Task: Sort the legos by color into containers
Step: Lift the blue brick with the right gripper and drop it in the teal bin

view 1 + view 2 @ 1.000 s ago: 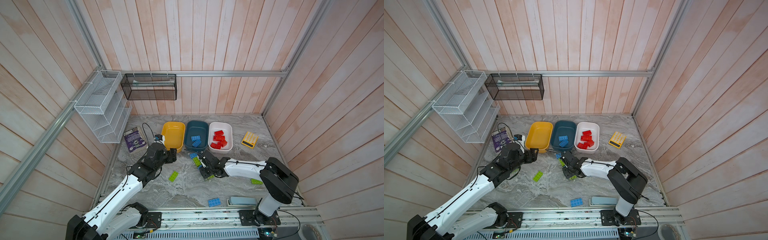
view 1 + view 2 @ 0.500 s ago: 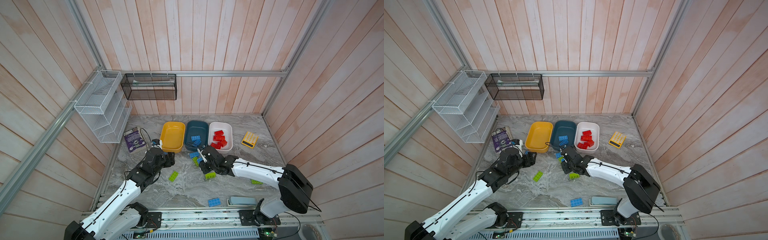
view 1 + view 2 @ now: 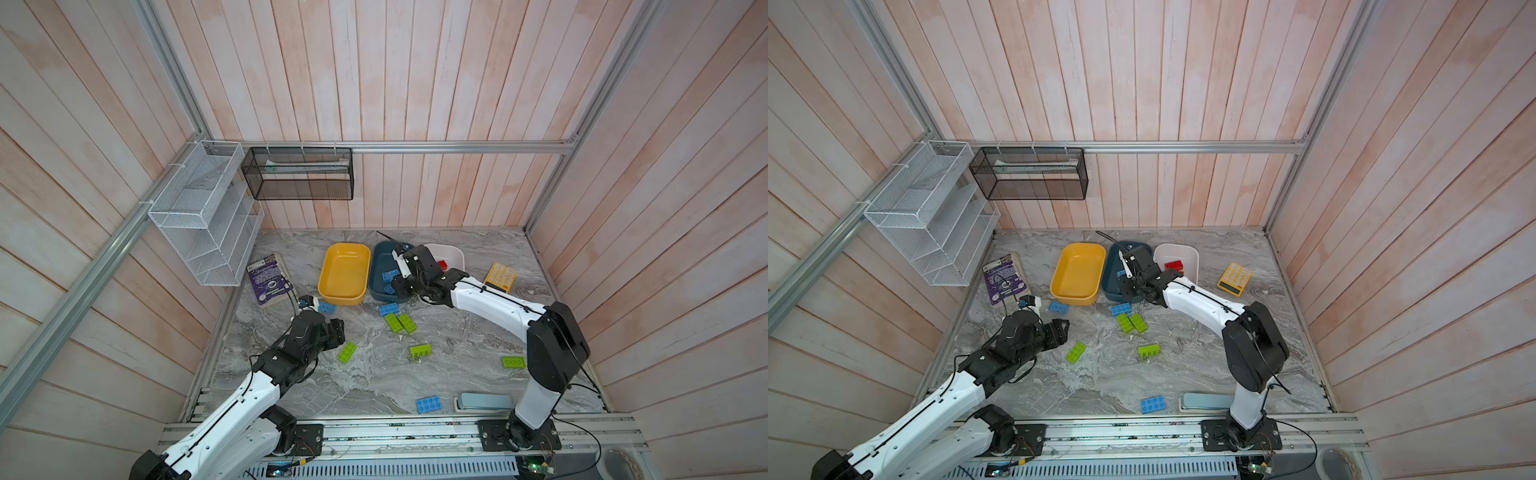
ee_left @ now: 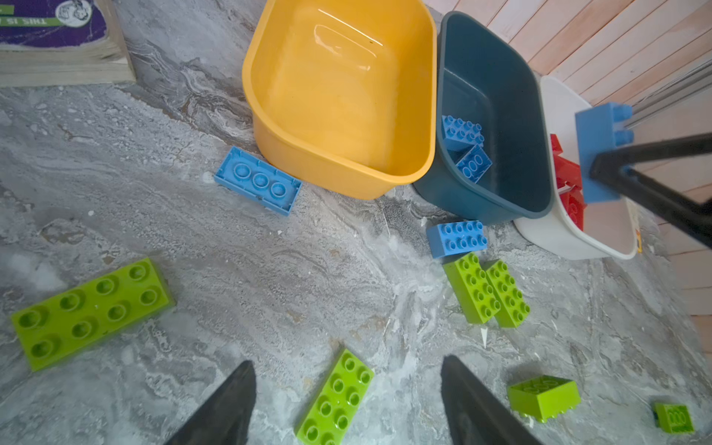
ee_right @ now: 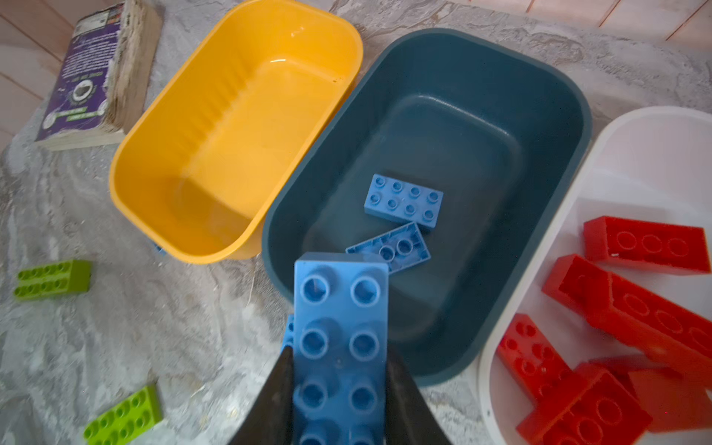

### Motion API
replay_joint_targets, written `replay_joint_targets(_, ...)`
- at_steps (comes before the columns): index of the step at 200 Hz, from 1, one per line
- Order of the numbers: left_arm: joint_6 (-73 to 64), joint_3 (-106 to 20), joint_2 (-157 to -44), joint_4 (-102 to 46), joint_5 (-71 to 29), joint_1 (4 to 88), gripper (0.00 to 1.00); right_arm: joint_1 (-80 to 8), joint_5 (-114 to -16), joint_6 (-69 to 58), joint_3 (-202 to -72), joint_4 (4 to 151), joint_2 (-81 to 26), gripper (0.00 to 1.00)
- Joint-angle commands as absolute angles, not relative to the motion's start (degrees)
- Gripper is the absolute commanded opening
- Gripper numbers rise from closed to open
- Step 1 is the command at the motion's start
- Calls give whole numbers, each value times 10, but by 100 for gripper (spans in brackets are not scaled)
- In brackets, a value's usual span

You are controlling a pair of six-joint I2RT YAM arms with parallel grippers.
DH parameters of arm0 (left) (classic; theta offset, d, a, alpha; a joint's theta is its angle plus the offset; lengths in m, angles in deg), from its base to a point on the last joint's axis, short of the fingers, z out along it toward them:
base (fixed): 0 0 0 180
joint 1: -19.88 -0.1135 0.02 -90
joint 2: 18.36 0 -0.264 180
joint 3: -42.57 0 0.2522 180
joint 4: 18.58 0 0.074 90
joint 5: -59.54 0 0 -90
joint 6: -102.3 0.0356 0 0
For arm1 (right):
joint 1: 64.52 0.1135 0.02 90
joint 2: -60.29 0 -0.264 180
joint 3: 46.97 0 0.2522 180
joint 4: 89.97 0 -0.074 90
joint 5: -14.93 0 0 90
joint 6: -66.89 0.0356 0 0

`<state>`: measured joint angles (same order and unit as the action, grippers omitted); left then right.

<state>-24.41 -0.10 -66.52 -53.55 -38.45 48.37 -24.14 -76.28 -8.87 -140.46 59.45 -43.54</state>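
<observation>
Blue brick (image 5: pixel 341 339) clamped in the right gripper (image 5: pixel 341 362) hangs over the teal tub's (image 5: pixel 454 65) near rim; two blue bricks (image 5: pixel 404 202) lie inside. Red bricks (image 5: pixel 647 246) sit in the white tub (image 5: pixel 635 154); the yellow tub (image 5: pixel 239 115) is empty. Three loose blue bricks (image 3: pixel 388 309) and several green bricks (image 3: pixel 400 323) lie unsorted on the desk (image 3: pixel 374 386), with the left gripper (image 4: pixel 346 364) spread open above one green.

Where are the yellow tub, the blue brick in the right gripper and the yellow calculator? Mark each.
yellow tub (image 5: pixel 239 146): right wrist view, bare inner floor.
held blue brick (image 5: pixel 339 339): right wrist view, studded top face.
yellow calculator (image 3: pixel 500 276): in a top view, keypad face.
</observation>
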Motion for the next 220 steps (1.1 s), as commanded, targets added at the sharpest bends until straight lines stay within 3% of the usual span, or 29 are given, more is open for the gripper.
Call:
replay_joint_targets(1,-258,7,-656,-550,-400,480,78,-259,-738,-102,-1453,580,-475,28)
replay_joint_targets(48,-252,4,-670,-555,-404,468,80,-274,-736,-102,-1504,568,-517,35)
replay_joint_targets(80,-241,-17,-693,-558,-405,459,83,-279,-734,-102,-1504,569,-508,62)
replay_joint_targets(107,-209,-57,-733,-573,-418,455,85,-281,-731,-88,-1451,611,-462,74)
replay_joint_targets(163,-159,-83,-872,-520,-426,414,86,-280,-654,-28,-1224,797,-288,80)
replay_joint_targets(220,-89,-140,-972,-500,-408,402,87,-280,-631,-9,-1072,875,-152,85)
